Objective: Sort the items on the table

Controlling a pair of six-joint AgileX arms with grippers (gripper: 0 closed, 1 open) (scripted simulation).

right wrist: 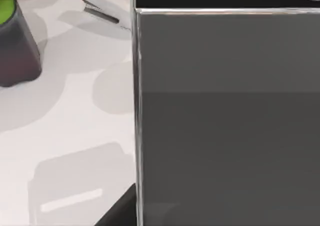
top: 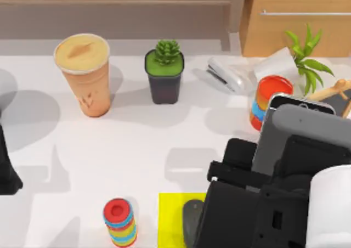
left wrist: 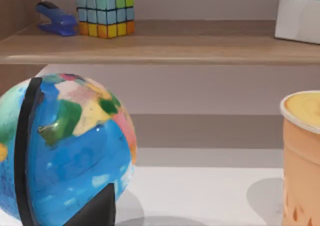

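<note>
My right gripper [top: 256, 161] is at the lower right of the top view, shut on the silver-edged smartphone [top: 301, 130], which it holds tilted above the table [top: 137, 149]. The phone's grey face takes up most of the right wrist view [right wrist: 225, 116]. The small dark grey mouse [top: 191, 219] lies on a yellow mat [top: 174, 220] at the front edge, partly hidden by the right arm. At the back left, away from both arms, stands the tall tan coffee cup [top: 85, 75], also seen from the left wrist [left wrist: 302, 156]. My left arm [top: 6, 168] is parked at the left edge.
A potted succulent [top: 164, 72] stands beside the cup, and a white stapler [top: 227, 75] lies further right. Ring stacks stand at the front [top: 119, 223] and right [top: 269, 100]. A globe [left wrist: 65, 151] is close to the left wrist camera. Behind it, a shelf holds a Rubik's cube [left wrist: 105, 13].
</note>
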